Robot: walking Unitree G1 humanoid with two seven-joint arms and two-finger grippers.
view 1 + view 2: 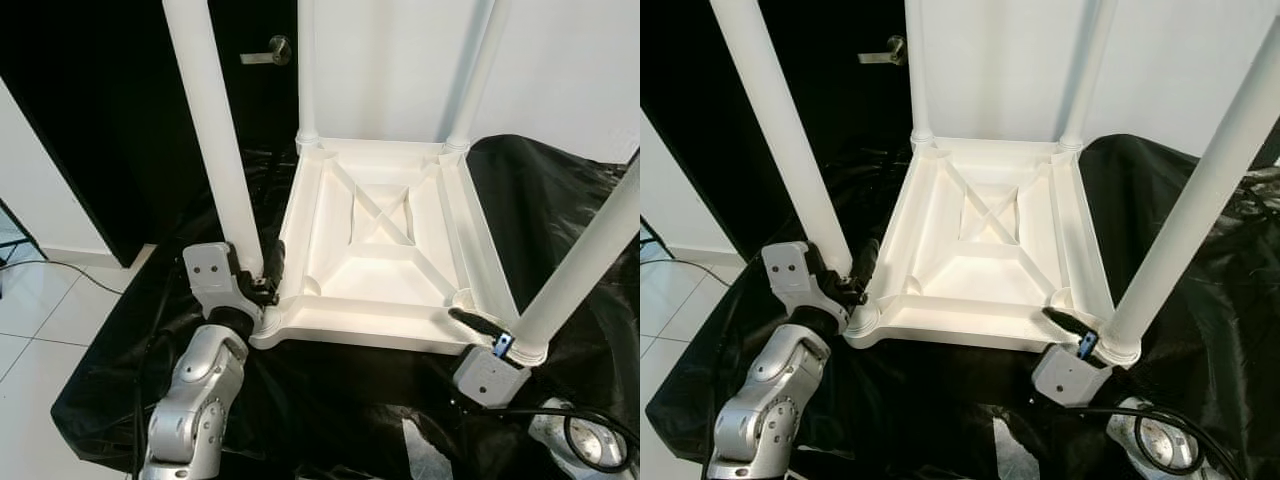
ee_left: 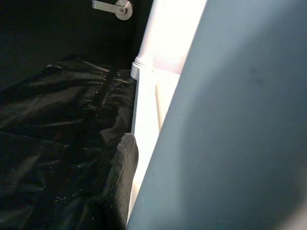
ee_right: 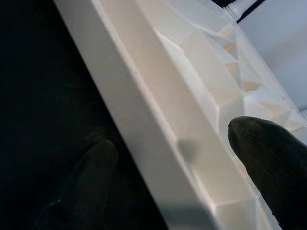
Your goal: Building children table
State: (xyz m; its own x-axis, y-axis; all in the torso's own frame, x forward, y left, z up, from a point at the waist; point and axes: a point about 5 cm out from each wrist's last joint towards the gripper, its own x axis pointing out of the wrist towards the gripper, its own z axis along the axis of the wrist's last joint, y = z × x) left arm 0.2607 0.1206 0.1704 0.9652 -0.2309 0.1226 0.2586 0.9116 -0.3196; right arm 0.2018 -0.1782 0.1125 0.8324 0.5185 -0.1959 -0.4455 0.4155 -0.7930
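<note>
Sitting upside-down on black sheet [image 1: 120,380], tabletop [image 1: 375,255] is centre, four legs up. Head view: left gripper [image 1: 268,275] at 8 o'clock pinches near-left leg [image 1: 215,130]; keep it vertical while seating. Right wrist view: right gripper [image 3: 172,163], jaws spread, straddles the rim.
</note>
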